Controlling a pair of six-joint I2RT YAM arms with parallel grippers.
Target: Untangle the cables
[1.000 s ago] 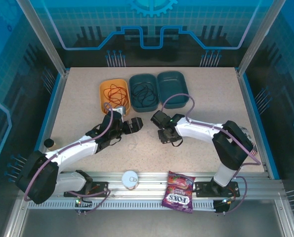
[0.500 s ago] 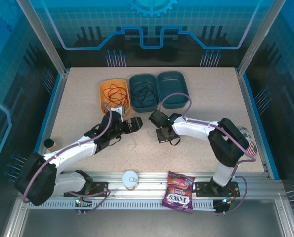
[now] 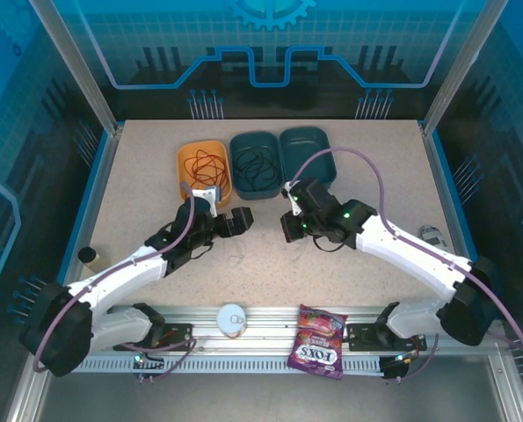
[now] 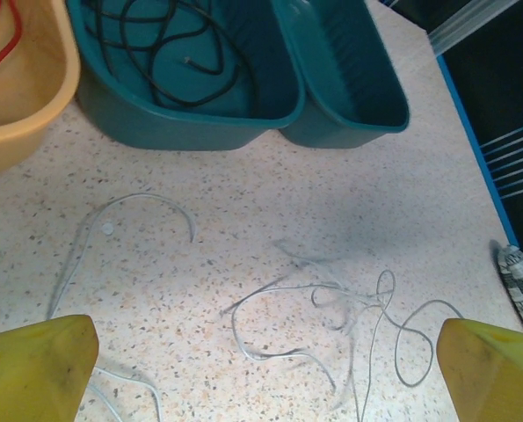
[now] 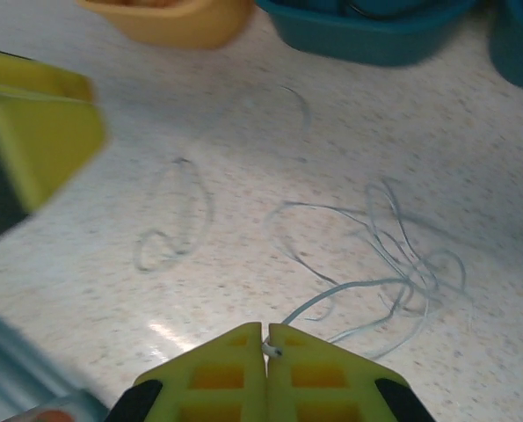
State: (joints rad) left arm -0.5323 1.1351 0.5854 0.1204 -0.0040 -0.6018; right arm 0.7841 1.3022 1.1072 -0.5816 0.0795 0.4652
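Where the white cable [image 4: 331, 299] sprawls on the speckled bench [image 4: 243, 176], it is hair-thin and pale grey. It is snarled into small overlapping loops toward 5 o'clock of the left wrist view, with another pale arc lying apart at 9 o'clock. The right claw [image 5: 267, 338] is closed tight, and one strand of that cable runs into the seam between its yellow fingers. The left claw [image 4: 265, 343] stands wide over the tangle, holding nothing. At 10 o'clock of the bench, a red cable [image 3: 207, 163] curls in the orange tub [image 3: 184, 180]. A black cable [image 3: 254, 165] coils in the teal tub [image 3: 236, 148] just beside it.
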